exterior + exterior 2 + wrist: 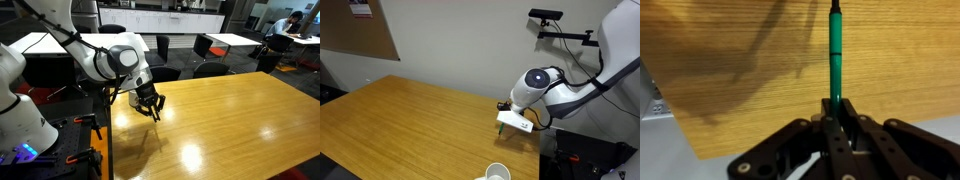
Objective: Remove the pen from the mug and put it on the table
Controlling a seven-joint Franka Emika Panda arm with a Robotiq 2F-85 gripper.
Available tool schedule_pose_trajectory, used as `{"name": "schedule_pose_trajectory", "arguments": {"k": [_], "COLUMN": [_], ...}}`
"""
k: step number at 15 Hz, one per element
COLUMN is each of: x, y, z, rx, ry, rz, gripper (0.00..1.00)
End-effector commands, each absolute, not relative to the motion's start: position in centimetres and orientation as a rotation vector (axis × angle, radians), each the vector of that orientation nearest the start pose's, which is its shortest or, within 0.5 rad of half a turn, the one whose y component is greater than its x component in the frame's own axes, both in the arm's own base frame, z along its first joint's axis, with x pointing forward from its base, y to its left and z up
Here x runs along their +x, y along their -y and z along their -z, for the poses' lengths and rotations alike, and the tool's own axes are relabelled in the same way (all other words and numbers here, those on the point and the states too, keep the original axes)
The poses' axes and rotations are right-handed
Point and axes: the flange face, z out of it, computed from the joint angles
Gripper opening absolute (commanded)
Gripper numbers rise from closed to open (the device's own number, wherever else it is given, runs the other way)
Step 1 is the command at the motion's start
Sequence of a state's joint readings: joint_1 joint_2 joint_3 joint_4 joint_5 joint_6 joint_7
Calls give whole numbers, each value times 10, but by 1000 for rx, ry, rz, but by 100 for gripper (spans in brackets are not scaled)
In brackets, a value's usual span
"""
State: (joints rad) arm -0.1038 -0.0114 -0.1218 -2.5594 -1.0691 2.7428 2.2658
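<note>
Half of the job looks done: the pen (836, 55) is out of the mug (497, 173) and sits clamped between the fingers of the gripper (838, 106), its green shaft sticking straight out beyond the tips in the wrist view. The mug stands apart from the arm, low in an exterior view, near the table's border. The step in hand appears to be carrying the pen to a laying spot. The next move likely calls for parting the fingers right here, letting the pen drop onto the wood.

The table (230, 110) offers wide bare room toward its middle. The gripper (152, 112) hangs near one edge, though, and the wrist view shows that edge close by, so a round pen released here could roll off.
</note>
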Motion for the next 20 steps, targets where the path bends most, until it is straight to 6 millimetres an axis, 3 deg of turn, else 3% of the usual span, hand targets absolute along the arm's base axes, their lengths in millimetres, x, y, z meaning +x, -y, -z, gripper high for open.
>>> {"name": "schedule_pose_trajectory", "arguments": {"k": [1, 2, 3, 5, 12, 20], "x": [459, 461, 462, 464, 463, 456], "y": [72, 72, 71, 68, 41, -3], "z": [-279, -278, -278, -277, -292, -341], "rx": [-2253, -2252, -2256, -2259, -2352, -2468], "ry": [-2152, -2151, -2140, -2130, -2006, -1763], "rz": [797, 792, 788, 779, 760, 742], "gripper": [3, 10, 37, 44, 99, 100]}}
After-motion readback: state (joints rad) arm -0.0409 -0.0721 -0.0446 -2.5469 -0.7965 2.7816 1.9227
